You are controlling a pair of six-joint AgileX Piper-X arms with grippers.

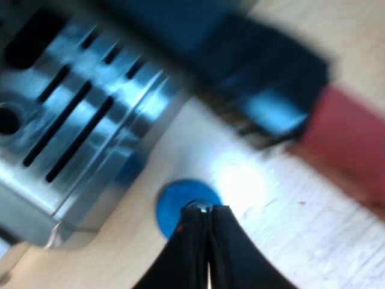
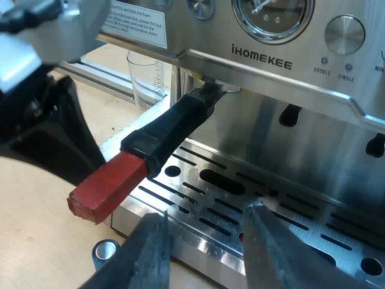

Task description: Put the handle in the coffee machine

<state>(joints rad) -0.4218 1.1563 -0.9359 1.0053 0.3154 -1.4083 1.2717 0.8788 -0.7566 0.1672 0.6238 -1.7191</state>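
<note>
Pale wooden counter (image 1: 313,241) carries an espresso machine (image 2: 261,65), a steel-fronted model with a slotted drip tray (image 2: 216,198) at its base. The metal holder (image 2: 212,90) is locked in under the machine's front panel. Its dark handle (image 2: 174,126) slopes down and outward from the machine over a corner of the tray and finishes in a red end (image 2: 108,189) out past the tray's edge. The right hand (image 2: 207,211) hangs low at the tray's front edge, just below the handle. Its two black fingers (image 2: 150,253) are spread well apart and hold nothing; they point toward the machine. The left hand (image 1: 207,209) is angled down at the counter beside the tray's corner, with its fingers pressed together and nothing seen between them. Its tips sit over the rim of a round blue tamper (image 1: 180,205), which stands on the counter just beside the tray. From this hand's view the handle passes overhead, red end outward. The left arm (image 2: 48,120), white and black, sits near the red end on the side away from the machine. A clear measuring glass (image 2: 147,78) stands close to the machine's side, behind the handle.
</note>
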